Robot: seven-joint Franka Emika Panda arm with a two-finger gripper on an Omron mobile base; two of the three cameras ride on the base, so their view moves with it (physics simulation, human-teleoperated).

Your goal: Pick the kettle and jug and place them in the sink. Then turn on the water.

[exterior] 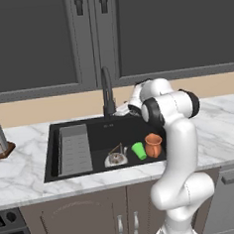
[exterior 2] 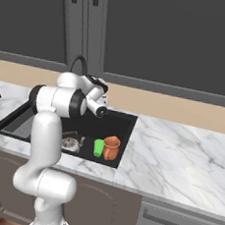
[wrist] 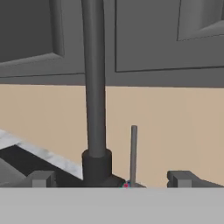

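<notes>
1. Hand view is showing the faucet (wrist: 95,87) rising as a dark column from its round base, with a thin upright lever (wrist: 133,151) standing just beside it, while the gripper (wrist: 113,178) is hanging with its fingers spread wide on either side of that lever and holding nothing.
2. No water is showing at the spout, so turning it on is looking like the step at hand; the risk is that the open fingers are sliding past the slim lever without catching it, or are pushing on the thick faucet column instead.
3. The kettle (exterior: 116,158) is sitting low in the sink (exterior: 50,144), beside the grey ribbed tray (exterior: 74,148), and the jug (exterior: 153,145) is standing upright near the basin's right wall, so both placements are appearing done.
4. A small green cup (exterior: 138,150) is lying between kettle and jug; a hard stream could be nudging it or splashing off the kettle's lid.
5. In the base views the arm is reaching over the basin toward the faucet, so a careless sweep of the elbow could be knocking the jug over.
6. The marble counter (exterior 2: 179,152) around the sink could be catching any splash.
</notes>
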